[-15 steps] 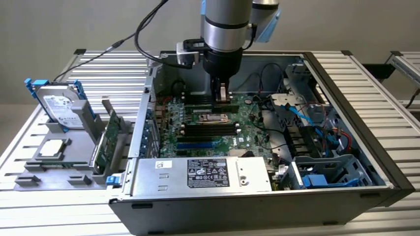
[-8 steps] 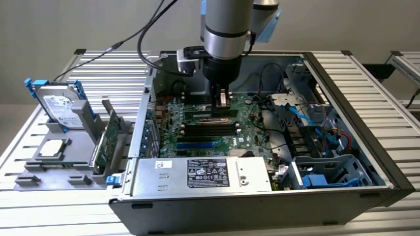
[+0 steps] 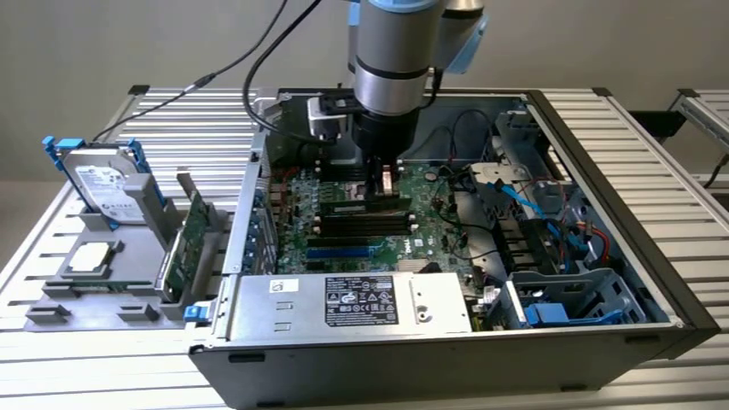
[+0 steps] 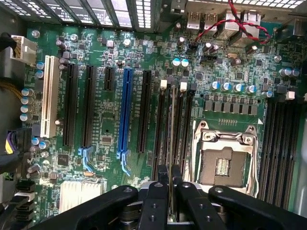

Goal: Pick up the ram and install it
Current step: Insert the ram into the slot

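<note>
I see the open case (image 3: 672, 316) on the table (image 3: 68, 376); the motherboard (image 3: 299, 239) lies on its floor, the power supply (image 3: 353, 299) in front of it, the drive cage (image 3: 569, 299) toward the exterior view's right; outside the case, at the exterior view's left, the expansion card (image 3: 183, 239) stands upright, the hard drive (image 3: 102, 184) behind it and further left; the ram (image 4: 171, 139) stands on edge in the gripper (image 4: 171, 191), over the memory slots (image 4: 158, 129) (seated or not, I cannot tell), the processor socket (image 4: 225, 160) just beside them.

Bright, even light; soft shadows
</note>
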